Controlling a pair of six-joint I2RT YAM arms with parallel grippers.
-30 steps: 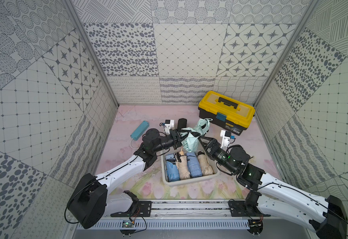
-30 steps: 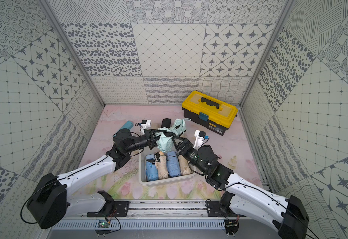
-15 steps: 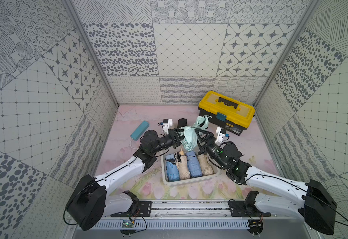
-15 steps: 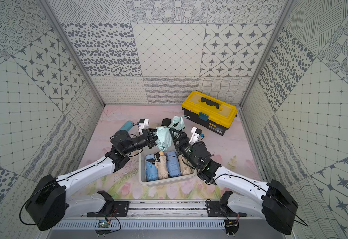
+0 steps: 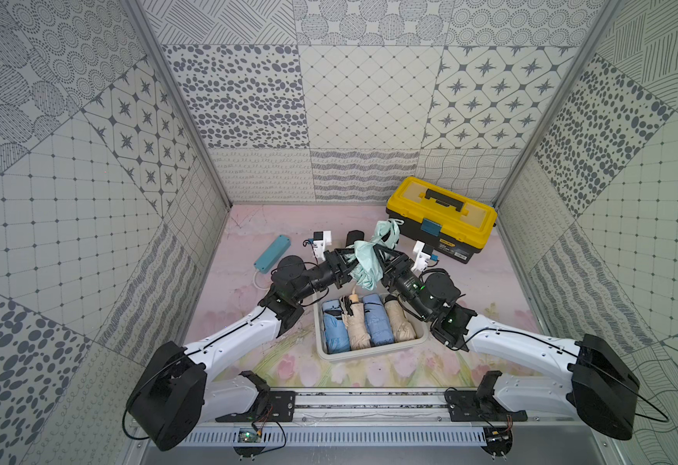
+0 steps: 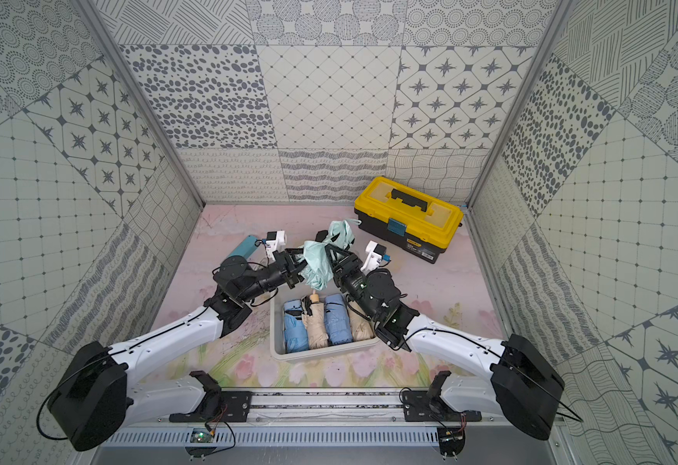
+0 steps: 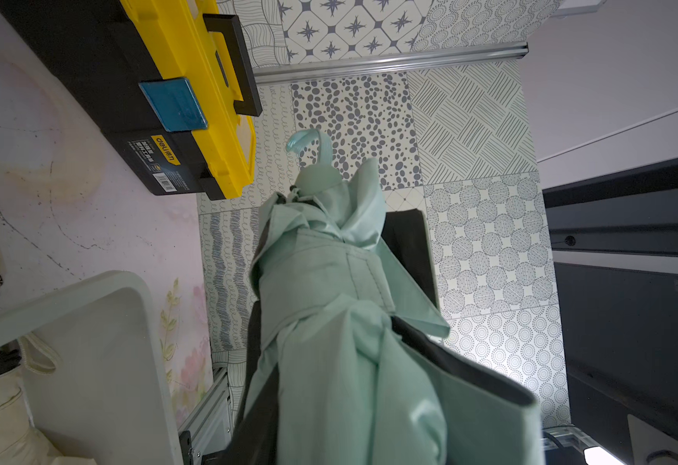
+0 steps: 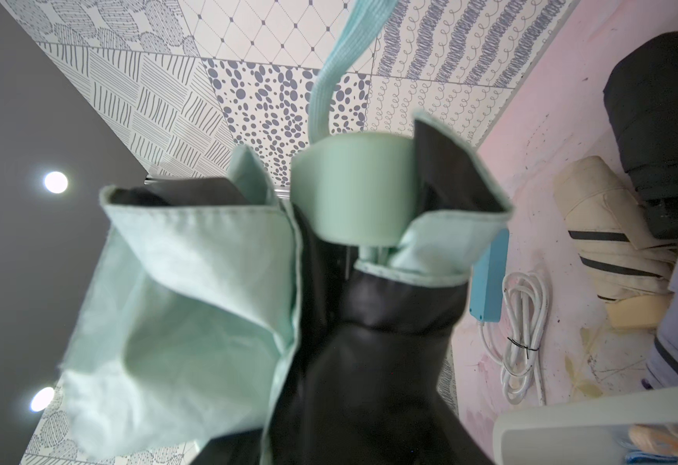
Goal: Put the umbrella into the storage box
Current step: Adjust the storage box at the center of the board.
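At the storage box's [image 5: 369, 351] 12 o'clock edge hangs the umbrella [image 5: 366, 263], with the left gripper [image 5: 348, 261] at its 9 and the right gripper [image 5: 382, 257] at its 3; whether either pinches it cannot be told.

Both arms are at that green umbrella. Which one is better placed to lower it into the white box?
Probably the right. The left gripper and right gripper both meet the green umbrella, but the right arm reaches over the storage box's far corner; the left arm is beside it.

Yellow toolbox [image 5: 442, 217], blue power strip [image 5: 272, 254]
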